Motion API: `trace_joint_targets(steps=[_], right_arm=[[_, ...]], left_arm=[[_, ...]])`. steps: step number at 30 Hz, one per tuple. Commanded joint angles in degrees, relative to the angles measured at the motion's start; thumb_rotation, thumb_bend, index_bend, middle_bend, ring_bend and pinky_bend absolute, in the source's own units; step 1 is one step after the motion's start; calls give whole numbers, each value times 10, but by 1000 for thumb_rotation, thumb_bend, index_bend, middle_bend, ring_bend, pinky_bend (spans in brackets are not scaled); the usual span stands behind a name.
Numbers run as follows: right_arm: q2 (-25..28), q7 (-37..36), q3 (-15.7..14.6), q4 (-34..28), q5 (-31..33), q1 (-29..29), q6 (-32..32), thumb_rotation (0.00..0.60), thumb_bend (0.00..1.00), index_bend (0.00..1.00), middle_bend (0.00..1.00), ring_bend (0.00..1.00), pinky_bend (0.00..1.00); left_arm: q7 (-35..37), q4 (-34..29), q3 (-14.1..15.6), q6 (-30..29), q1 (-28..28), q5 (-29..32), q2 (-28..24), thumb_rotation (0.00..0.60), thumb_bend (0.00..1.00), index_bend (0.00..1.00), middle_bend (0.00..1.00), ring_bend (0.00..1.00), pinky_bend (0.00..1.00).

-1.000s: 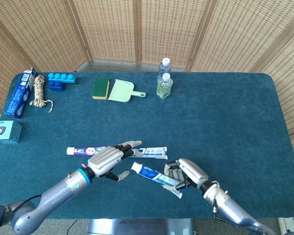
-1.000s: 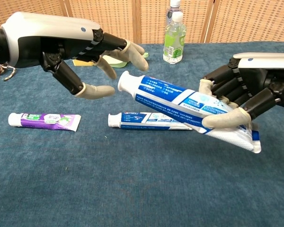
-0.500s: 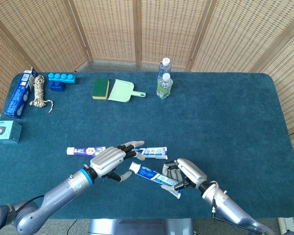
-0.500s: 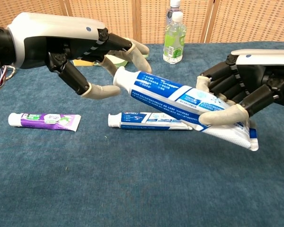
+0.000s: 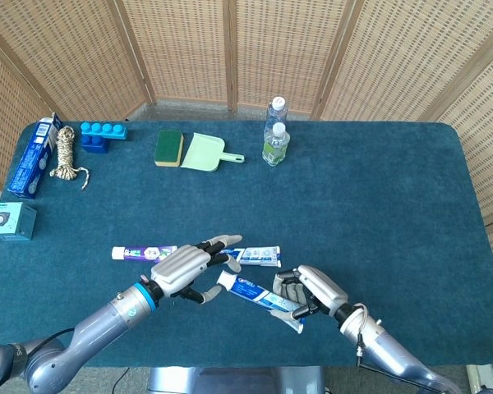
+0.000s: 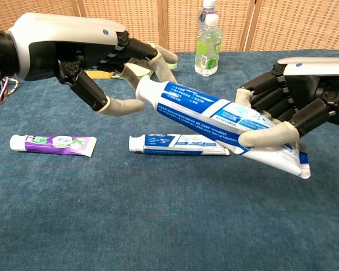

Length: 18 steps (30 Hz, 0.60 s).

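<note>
- The right hand (image 6: 288, 110) held a blue-and-white toothpaste tube (image 6: 214, 116) above the table (image 6: 175, 226), its thumb pressed along the near side of the tube and the other fingers (image 6: 265, 99) curled around the far side.
- The grip sat on the flat, crimped half of the tube; the crimped end (image 6: 291, 161) projected past the thumb towards the robot's right.
- The tube's long axis ran almost level, tilted slightly, with the cap end (image 6: 142, 90) higher and pointing towards the robot's left.
- The left hand (image 6: 110, 62) was spread, holding nothing. Its thumb (image 6: 124, 105) lay just below the cap end and its other fingertips just above and behind it; whether they touched the cap could not be told.
- In the head view the held tube (image 5: 259, 297) lay between the left hand (image 5: 185, 267) and the right hand (image 5: 312, 291), near the front edge of the table.
- A second blue-and-white tube (image 6: 178, 144) lay flat on the table below the held one, cap to the left.
- A purple tube (image 6: 53, 143) lay flat further left, well apart from both hands.
</note>
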State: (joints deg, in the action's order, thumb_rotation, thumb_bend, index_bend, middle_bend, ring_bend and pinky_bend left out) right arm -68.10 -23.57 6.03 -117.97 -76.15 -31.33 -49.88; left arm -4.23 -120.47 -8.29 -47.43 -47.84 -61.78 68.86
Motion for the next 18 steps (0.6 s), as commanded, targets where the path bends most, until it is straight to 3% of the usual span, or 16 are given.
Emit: trace_joint_targets(steps=[1,18], right_arm=[[1,-4,-1,1,-2,0,1,600,451,949,723,698,741],[7,-16,-3,4,-4,0,1,600,452,949,723,698,742]], left_arm=[[1,0,0,-1,0,0,0,600,431,306,46,37,196],[4,0,1,-3,-3,-3,0,600,487,302,47,37,195]])
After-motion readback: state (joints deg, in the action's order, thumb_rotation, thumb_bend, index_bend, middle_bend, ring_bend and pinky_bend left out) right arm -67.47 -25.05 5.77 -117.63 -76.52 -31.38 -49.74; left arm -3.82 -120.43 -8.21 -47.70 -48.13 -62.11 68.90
